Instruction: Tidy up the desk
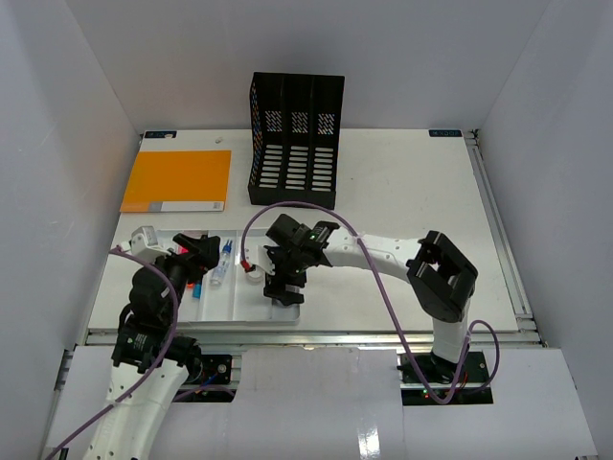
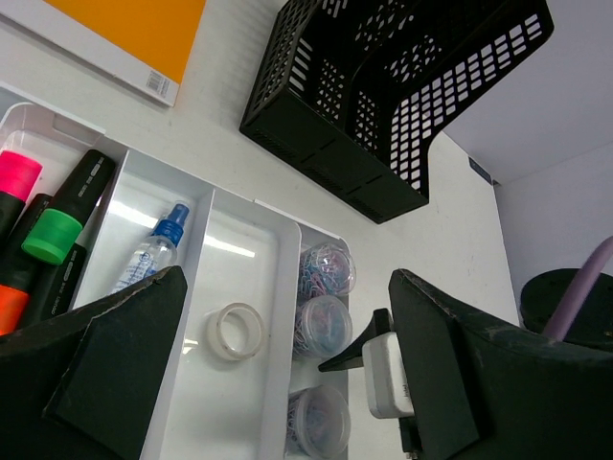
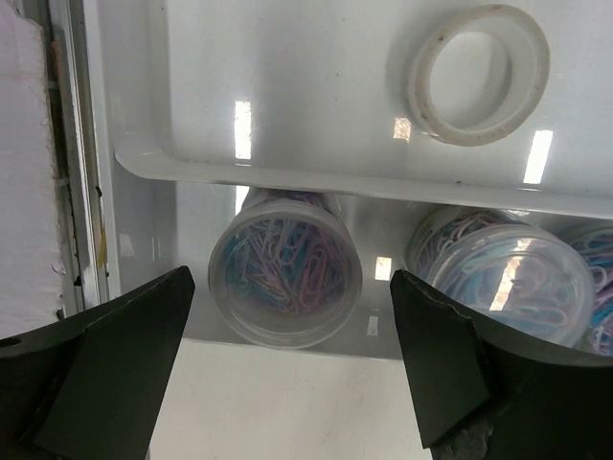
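My right jaws stand wide open and empty above a tub of paper clips in the white tray, near the front edge of the worktop. My left jaws are also spread wide and hold nothing. They hang over the same tray, toward the worktop's front-left corner.

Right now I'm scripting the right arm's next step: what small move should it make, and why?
Probably lift the right end effector straight up: its fingers are open, and the clear round tub of pastel paper clips already sits in the white plastic tray beside another such tub, so nothing seems left to grasp.
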You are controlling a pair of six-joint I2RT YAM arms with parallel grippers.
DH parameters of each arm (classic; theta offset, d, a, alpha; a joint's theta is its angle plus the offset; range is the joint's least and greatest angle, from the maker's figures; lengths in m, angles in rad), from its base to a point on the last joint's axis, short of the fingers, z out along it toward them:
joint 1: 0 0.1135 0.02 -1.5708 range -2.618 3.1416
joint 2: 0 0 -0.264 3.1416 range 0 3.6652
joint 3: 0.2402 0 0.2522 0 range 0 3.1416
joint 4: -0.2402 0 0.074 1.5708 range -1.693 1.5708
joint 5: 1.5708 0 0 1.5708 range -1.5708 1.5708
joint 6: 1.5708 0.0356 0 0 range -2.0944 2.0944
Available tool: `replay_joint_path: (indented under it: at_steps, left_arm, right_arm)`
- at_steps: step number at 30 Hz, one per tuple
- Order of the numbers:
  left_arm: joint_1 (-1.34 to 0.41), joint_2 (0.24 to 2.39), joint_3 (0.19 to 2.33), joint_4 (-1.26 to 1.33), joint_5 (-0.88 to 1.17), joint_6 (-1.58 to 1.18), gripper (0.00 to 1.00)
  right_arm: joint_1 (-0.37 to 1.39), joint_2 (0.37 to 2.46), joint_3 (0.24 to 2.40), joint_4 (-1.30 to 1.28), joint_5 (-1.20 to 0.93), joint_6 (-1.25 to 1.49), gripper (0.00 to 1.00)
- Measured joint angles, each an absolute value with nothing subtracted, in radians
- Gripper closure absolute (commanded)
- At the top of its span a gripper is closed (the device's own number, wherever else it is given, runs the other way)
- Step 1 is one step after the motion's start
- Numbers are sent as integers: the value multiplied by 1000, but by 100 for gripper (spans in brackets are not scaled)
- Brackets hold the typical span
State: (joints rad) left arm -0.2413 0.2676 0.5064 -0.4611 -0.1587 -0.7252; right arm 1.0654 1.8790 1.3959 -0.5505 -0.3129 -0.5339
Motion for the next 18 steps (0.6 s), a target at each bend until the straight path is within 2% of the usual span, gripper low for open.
replay_joint_path:
  at_steps: [7,13,16,17,18]
  left_arm:
    - [-241,389,510,-404,-169,-754,2]
    - [-226,691,606,-309,-153,-768,2]
    - [-145,863,685,-255,-76,-795,4]
    - [-100,919,717,-241,-40,-812,8]
    - [-46,982,756,-231,-7,-834,16]
  right_arm:
    - [928,1741,1395,-570,-385,-561,10]
    - [680,1480,1297,-521,-454,-593,10]
    - [591,1372,1202,-452,-484,-591,10]
    - [559,1345,1166,-438,-510,-591,10]
    - [522,1327,1133,-430,-551,-591,10]
